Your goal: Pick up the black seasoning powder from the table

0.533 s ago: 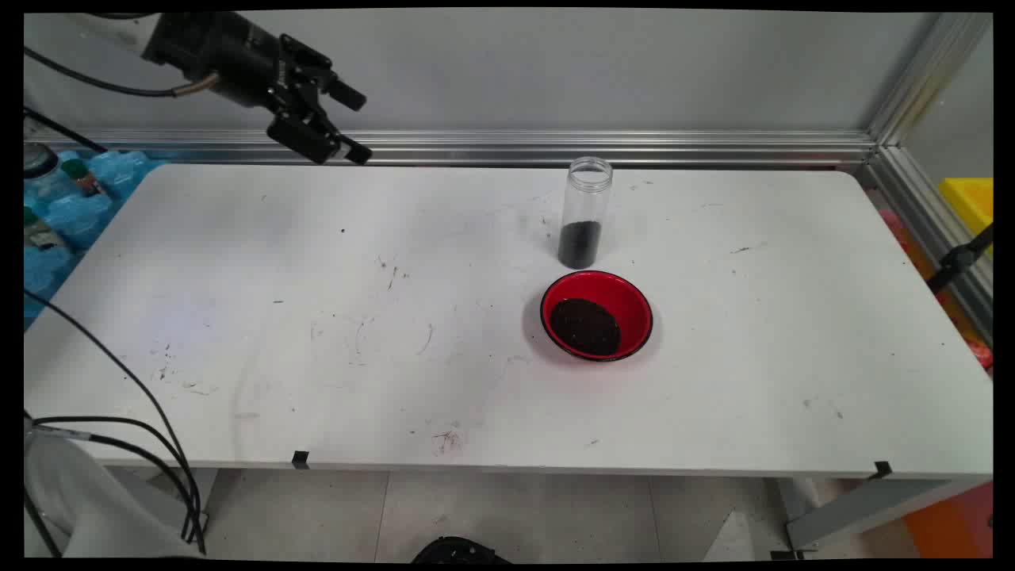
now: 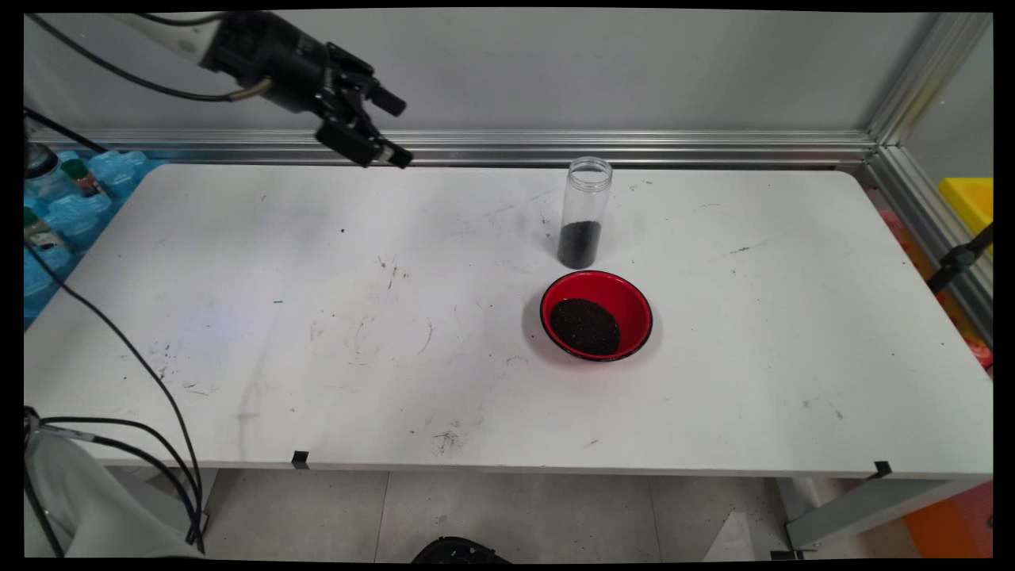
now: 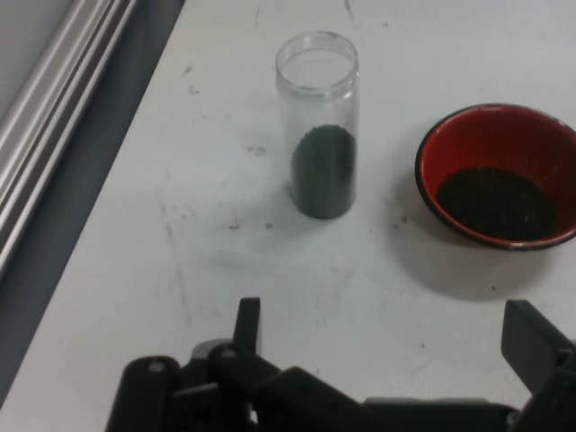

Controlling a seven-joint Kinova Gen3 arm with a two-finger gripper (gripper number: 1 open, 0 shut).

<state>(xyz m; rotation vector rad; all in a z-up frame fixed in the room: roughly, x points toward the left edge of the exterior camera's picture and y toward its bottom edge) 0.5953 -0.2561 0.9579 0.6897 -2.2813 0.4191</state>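
Main view jar: the jar (image 2: 586, 212) stands upright right of centre, long axis vertical, mouth up, dark grains at its bottom.
Main view bowl: the red bowl (image 2: 596, 316) sits just below the jar, holding dark grains.
Main view gripper: the gripper (image 2: 394, 129) hangs at upper left, spread and empty, aimed right-downward, well apart from the jar.
Hand view: the jar (image 3: 319, 124) is upper centre, the bowl (image 3: 498, 175) at right, the fingers (image 3: 531, 337) apart.

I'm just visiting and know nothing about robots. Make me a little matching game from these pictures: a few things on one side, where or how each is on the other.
Things:
1. gripper
2. clear jar
3. red bowl
4. blue bottle pack

Descriptions:
A. upright on the table, dark grains at its bottom
B. off the table's left end
C. raised above the table's far left part, fingers open
D. on the table nearer the camera, dark grains inside

Pairs: 1-C, 2-A, 3-D, 4-B
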